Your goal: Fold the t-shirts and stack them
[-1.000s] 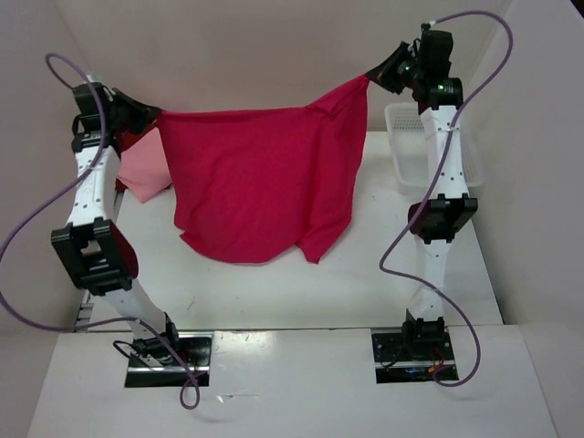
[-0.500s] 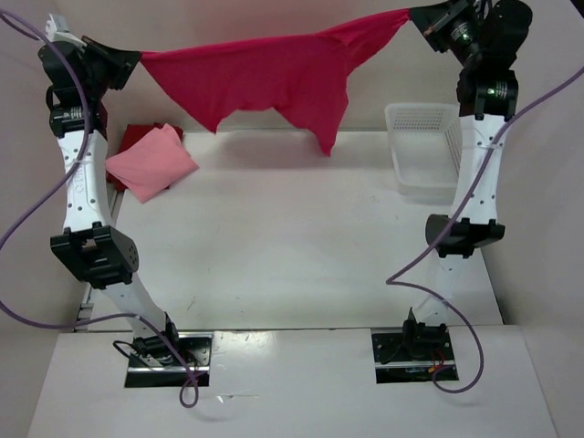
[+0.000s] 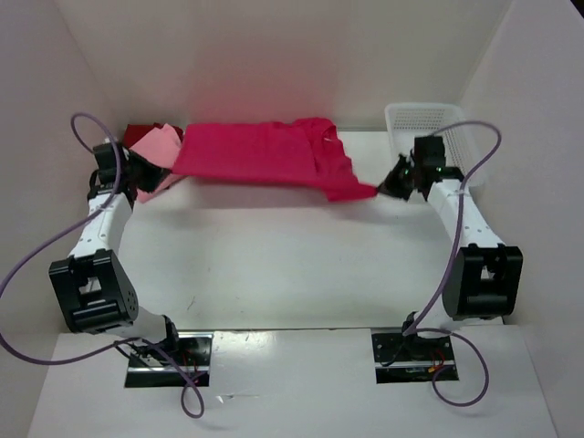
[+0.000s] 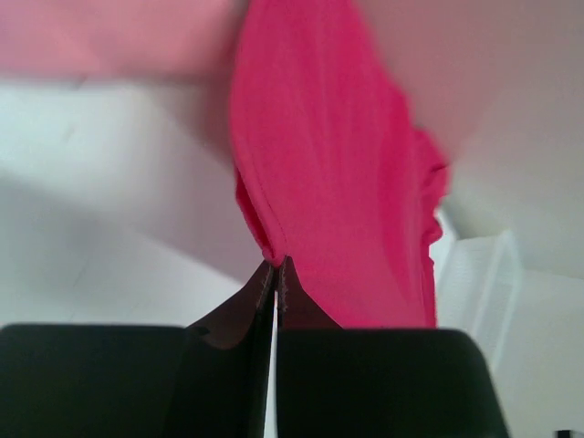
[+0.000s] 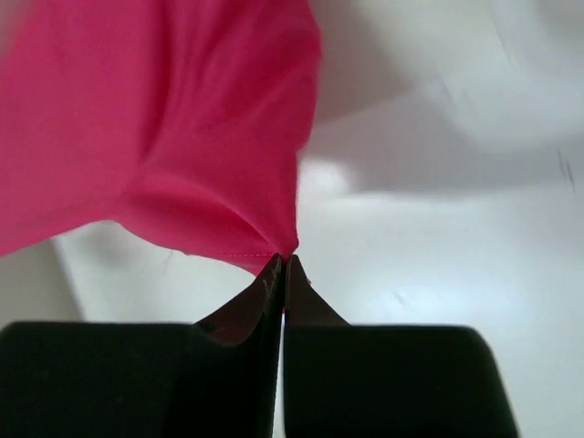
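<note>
The bright crimson-pink t-shirt (image 3: pixel 260 153) is stretched low over the far half of the table between both arms. My left gripper (image 3: pixel 164 173) is shut on its left corner (image 4: pixel 274 251). On the other side my right gripper (image 3: pixel 379 190) is shut on its right corner (image 5: pixel 274 246). A light pink t-shirt (image 3: pixel 155 151) lies at the far left, partly under the crimson one, and a dark red t-shirt (image 3: pixel 139 134) peeks out behind it.
A white mesh basket (image 3: pixel 447 123) stands at the far right, just behind my right arm; its blurred rim (image 4: pixel 474 292) shows in the left wrist view. White walls close in the table on the left, back and right.
Both arms have come down from high above the table, bringing the crimson-pink shirt from hanging in the air to lying stretched low over the far part of the table.
</note>
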Robot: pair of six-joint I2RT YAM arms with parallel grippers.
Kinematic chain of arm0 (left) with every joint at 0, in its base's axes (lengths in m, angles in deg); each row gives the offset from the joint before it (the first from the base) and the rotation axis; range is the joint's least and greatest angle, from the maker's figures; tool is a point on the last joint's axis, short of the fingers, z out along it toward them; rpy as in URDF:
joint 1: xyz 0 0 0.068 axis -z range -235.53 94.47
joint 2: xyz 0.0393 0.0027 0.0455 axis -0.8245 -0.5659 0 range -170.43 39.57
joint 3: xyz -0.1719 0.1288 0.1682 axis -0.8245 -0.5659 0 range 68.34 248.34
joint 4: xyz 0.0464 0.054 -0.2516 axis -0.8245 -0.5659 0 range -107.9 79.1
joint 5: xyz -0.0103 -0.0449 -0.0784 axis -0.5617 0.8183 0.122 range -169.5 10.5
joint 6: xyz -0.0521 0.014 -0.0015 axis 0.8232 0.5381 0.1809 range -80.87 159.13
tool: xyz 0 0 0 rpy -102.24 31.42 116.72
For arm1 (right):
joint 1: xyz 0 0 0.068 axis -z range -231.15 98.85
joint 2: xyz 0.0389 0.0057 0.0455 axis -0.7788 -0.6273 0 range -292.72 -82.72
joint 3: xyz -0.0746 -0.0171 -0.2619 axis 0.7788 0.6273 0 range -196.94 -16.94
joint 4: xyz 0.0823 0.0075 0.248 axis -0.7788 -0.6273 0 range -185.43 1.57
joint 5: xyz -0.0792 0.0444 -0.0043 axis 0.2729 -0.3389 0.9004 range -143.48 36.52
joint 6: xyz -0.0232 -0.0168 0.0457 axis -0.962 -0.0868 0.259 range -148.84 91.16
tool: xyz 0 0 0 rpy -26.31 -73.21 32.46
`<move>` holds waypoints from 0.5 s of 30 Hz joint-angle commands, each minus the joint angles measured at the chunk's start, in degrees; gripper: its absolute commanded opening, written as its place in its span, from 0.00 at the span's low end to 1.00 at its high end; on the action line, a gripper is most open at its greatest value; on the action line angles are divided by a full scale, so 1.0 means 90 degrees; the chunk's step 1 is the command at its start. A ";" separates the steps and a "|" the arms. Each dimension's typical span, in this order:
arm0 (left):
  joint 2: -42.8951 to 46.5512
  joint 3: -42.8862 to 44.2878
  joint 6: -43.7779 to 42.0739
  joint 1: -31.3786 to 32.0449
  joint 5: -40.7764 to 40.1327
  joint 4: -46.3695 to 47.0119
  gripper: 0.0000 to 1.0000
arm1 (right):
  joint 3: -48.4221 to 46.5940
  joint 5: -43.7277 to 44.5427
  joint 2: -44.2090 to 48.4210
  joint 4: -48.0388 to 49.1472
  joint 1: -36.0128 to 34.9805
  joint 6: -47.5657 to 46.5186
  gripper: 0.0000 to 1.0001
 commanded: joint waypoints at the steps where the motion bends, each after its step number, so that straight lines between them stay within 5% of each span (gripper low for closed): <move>1: 0.0741 -0.0926 -0.0263 -0.0084 -0.0363 0.0012 0.00 | 0.1285 0.0746 0.1130 -0.0409 -0.0215 -0.0255 0.00; 5: 0.1239 -0.2371 -0.0390 -0.0084 -0.0422 -0.0379 0.01 | 0.2574 0.0531 0.1813 -0.1062 -0.0274 -0.0060 0.00; 10: 0.1940 -0.3066 -0.0566 -0.0084 -0.0578 -0.1168 0.04 | 0.3240 -0.0539 0.2380 -0.1571 -0.0274 0.0310 0.00; 15: 0.2323 -0.3449 -0.0566 -0.0143 -0.0422 -0.1794 0.06 | 0.3447 -0.0486 0.2957 -0.2526 -0.0566 0.0448 0.00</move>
